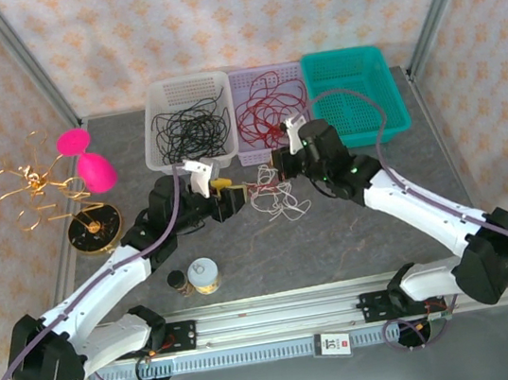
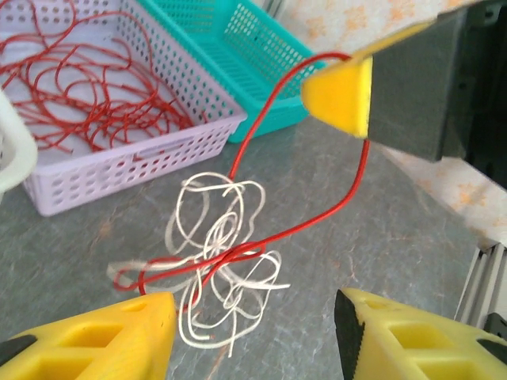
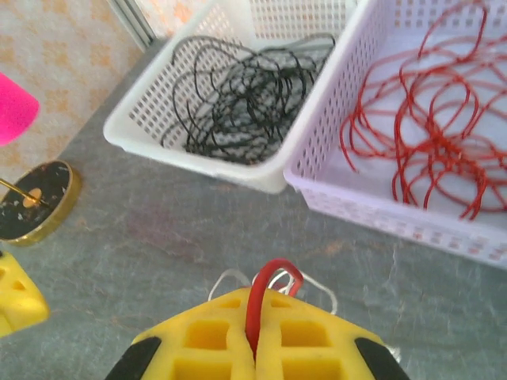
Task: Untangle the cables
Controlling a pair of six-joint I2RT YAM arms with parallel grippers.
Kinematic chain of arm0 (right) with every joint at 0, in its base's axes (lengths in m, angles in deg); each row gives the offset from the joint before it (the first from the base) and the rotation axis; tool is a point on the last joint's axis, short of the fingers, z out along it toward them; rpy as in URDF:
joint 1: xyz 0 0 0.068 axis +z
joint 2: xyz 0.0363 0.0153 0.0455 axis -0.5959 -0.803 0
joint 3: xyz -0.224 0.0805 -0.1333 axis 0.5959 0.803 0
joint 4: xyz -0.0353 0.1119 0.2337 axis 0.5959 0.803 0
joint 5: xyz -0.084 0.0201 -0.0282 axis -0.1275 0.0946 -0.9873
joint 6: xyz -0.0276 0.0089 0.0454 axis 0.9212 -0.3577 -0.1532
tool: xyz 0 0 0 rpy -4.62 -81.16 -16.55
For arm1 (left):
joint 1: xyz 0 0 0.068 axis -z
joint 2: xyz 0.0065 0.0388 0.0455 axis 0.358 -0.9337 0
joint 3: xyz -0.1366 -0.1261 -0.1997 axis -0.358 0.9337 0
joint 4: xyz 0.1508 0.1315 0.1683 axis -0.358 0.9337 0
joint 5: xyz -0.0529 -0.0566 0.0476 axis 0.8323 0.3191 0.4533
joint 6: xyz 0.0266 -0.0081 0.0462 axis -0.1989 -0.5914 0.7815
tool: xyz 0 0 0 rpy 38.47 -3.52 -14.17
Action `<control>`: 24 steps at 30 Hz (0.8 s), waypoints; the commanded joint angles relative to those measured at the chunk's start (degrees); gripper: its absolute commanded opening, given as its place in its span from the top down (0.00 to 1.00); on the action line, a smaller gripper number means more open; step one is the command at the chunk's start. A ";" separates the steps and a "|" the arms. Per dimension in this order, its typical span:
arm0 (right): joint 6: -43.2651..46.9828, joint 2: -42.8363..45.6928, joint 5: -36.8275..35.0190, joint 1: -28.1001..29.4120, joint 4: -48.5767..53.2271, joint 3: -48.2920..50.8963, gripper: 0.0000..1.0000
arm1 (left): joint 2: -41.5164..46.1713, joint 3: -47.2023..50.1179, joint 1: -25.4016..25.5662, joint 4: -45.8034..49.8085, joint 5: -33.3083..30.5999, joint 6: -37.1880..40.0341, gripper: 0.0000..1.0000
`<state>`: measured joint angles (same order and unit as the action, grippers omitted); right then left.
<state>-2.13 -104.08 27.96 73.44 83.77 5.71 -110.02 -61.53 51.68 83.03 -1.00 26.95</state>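
Right gripper (image 3: 255, 305): clamped on red cable (image 3: 277, 264). Left gripper (image 2: 252, 313): partly open, empty, over white tangle (image 2: 222, 237) on table (image 2: 412, 237), red threaded through. Step judged: red extraction. Next: white to be pinned, red drawn out.

Middle of red cable (image 3: 276, 271) inside right pincer (image 3: 255, 326).

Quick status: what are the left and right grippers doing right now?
Left gripper: open, holding nothing.
Right gripper: closed on the red cable.
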 commanded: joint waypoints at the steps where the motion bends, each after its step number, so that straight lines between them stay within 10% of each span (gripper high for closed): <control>1: 5.22 0.40 -2.61 0.14 4.17 -5.96 1.00 | 0.39 -2.30 -0.15 -3.40 1.81 0.76 0.43; 13: 9.83 -3.41 5.13 0.14 23.41 -31.21 1.00 | 5.54 1.81 -0.11 -11.48 1.63 -0.02 0.42; 24: 7.76 -7.43 5.33 0.16 28.04 -26.45 1.00 | 8.15 1.75 -0.11 -7.77 1.16 3.82 0.37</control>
<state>6.26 -110.57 32.82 73.44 109.01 -22.52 -102.85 -58.82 51.68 74.45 -0.48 28.43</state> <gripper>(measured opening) 0.045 0.624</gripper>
